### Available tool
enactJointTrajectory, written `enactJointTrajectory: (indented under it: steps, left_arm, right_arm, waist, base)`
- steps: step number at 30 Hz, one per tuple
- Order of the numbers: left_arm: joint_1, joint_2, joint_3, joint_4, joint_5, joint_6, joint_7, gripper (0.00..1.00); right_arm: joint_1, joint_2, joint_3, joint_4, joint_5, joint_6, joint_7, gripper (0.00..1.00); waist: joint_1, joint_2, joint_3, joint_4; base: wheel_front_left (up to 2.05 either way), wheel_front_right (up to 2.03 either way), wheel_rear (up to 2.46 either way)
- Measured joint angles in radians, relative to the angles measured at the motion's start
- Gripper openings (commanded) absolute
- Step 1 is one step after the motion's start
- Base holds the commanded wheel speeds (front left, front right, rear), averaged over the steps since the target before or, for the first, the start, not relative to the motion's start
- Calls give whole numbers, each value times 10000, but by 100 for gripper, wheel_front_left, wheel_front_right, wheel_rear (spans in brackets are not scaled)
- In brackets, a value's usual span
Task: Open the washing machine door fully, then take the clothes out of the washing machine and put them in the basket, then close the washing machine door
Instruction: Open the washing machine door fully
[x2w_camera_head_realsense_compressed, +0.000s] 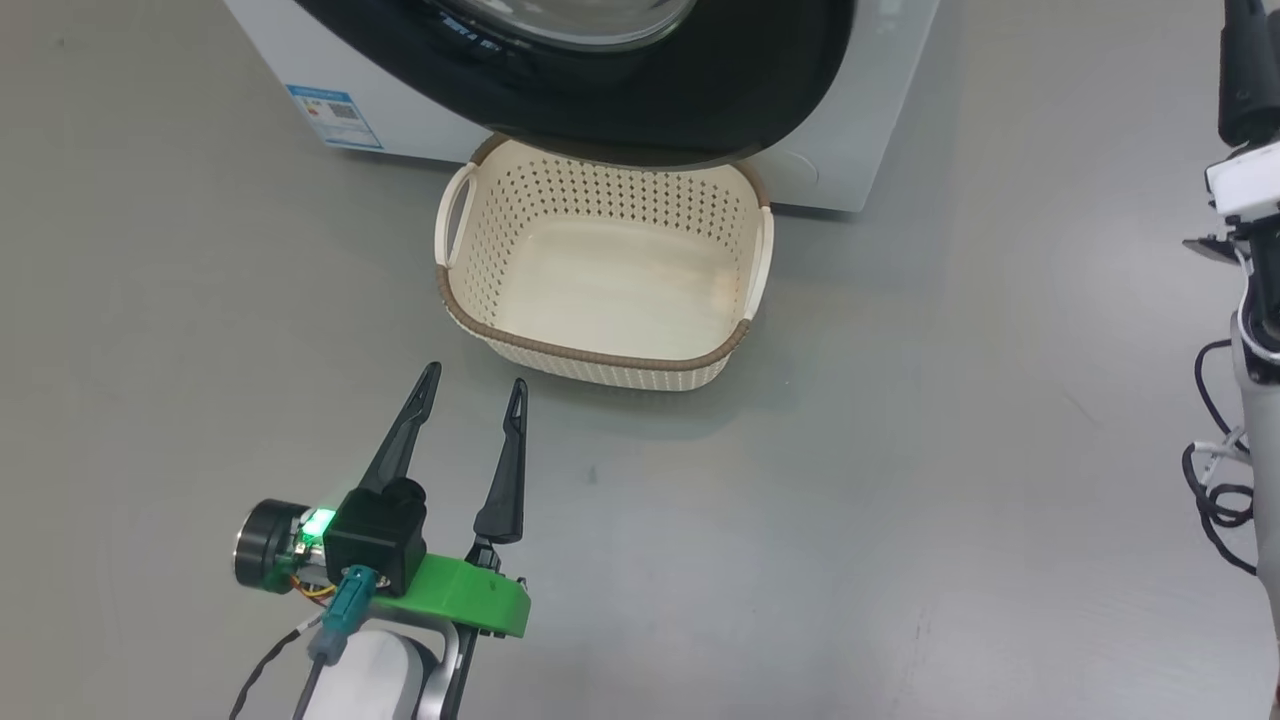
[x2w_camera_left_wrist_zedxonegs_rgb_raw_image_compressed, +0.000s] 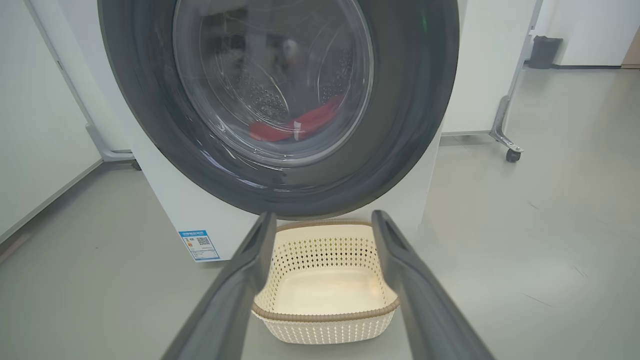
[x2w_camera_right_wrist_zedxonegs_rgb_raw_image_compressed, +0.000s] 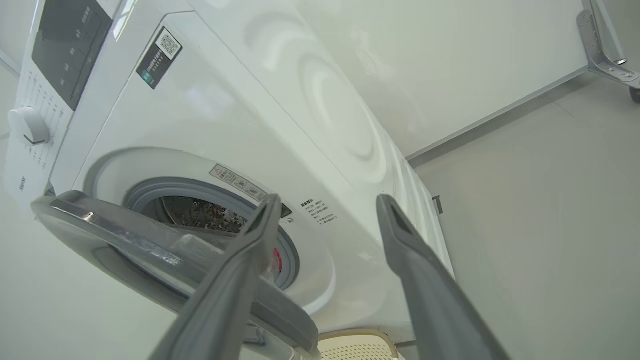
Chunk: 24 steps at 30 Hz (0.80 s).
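A: Where are the clothes?
B: The soft bright red clothes (x2w_camera_left_wrist_zedxonegs_rgb_raw_image_compressed: 295, 125) lie at the bottom of the steel drum (x2w_camera_right_wrist_zedxonegs_rgb_raw_image_compressed: 200, 215), inside the big white boxy washing machine (x2w_camera_right_wrist_zedxonegs_rgb_raw_image_compressed: 210, 115). I see them through the glass.
A: Is the door open?
B: The big round washing machine door (x2w_camera_right_wrist_zedxonegs_rgb_raw_image_compressed: 125, 240) with the shiny black rim stands out a little from the front (not all the way, I think). It hangs over the back rim of the small cream plastic basket (x2w_camera_head_realsense_compressed: 600, 372), which sits empty on the grey floor (x2w_camera_head_realsense_compressed: 900, 500) at the foot of the machine.
A: And the claws?
B: Both are wide and hold nothing. The left claw (x2w_camera_head_realsense_compressed: 473, 390) is held well above the floor, near the basket's front corner. The right claw (x2w_camera_right_wrist_zedxonegs_rgb_raw_image_compressed: 328, 202) is up beside the door.
A: How should it grab?
B: The door is hard and looks slippery, so push on the rim edge that sticks out, not the glass. The clothes look light and floppy. Pinch a bunched-up fold on top, and lift high so nothing drags on the grey rubber ring (x2w_camera_right_wrist_zedxonegs_rgb_raw_image_compressed: 165, 186).
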Motion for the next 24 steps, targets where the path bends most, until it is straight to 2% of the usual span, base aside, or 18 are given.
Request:
enactJointTrajectory:
  steps: [7,8,9,10,15,24]
  left_arm:
    - [-335,-4,-259,-29,-199,0,0,100]
    - [-356,-6,-291,-29,-221,0,0,100]
    - [-356,-6,-291,-29,-221,0,0,100]
    - [-373,-6,-328,-29,-259,0,0,100]
    - [-452,-6,-443,-31,-341,0,0,100]
    - [-717,-13,-807,-77,-637,2,0,100]
  right_arm:
    - [-1174,-6,-244,314,719,-303,901,100]
    - [-1328,-15,-290,357,813,-376,1003,78]
    - [-1328,-15,-290,357,813,-376,1003,33]
    - [-1601,-23,-351,451,968,-449,1204,0]
    - [-2099,-15,-380,692,1315,-623,1708,0]
    - [-3159,211,-782,1218,2441,-1331,2778,0]
  waist:
    - [0,0,443,541]
    - [0,0,500,620]
    - [0,0,500,620]
    - [0,0,604,769]
    - [0,0,810,1049]
    - [1,0,1249,1636]
  base:
    - [0,0,0]
    - [0,0,0]
    - [0,0,0]
    - [0,0,0]
    - [0,0,0]
    - [0,0,0]
